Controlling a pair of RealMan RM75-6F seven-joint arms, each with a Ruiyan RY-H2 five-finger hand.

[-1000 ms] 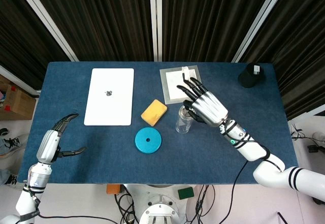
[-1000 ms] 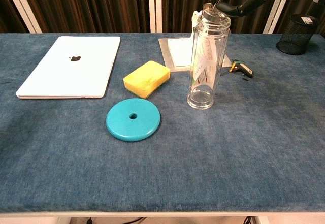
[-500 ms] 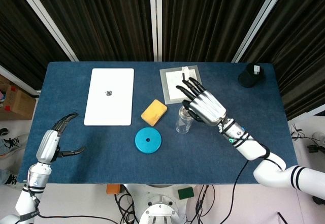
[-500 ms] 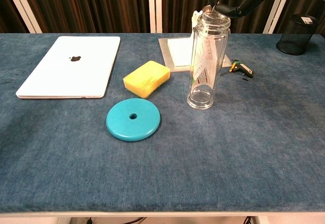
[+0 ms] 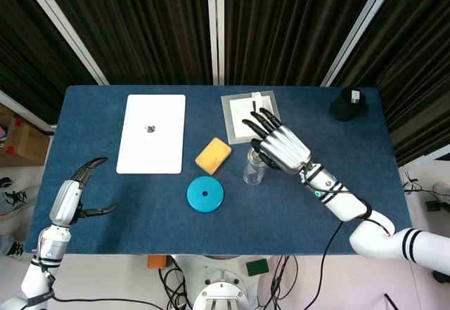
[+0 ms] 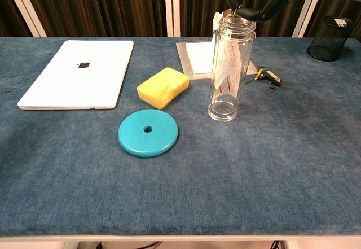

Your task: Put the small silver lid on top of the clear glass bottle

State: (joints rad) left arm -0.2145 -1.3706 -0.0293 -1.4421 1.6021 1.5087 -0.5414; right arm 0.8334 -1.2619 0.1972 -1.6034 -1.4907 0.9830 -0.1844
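Even, bright light falls from overhead, and both views stay sharp across the frame with no motion blur. The blue table cloth reads flat and matte, carrying only soft, short shadows tucked under each object. In the chest view the clear glass bottle catches small white highlights down its wall, and the white laptop sits close to overexposed in the head view, its surface nearly featureless. The dark curtains behind soak up light and go almost black between folds. Slight wide-angle bending shows along the table's edges from above.
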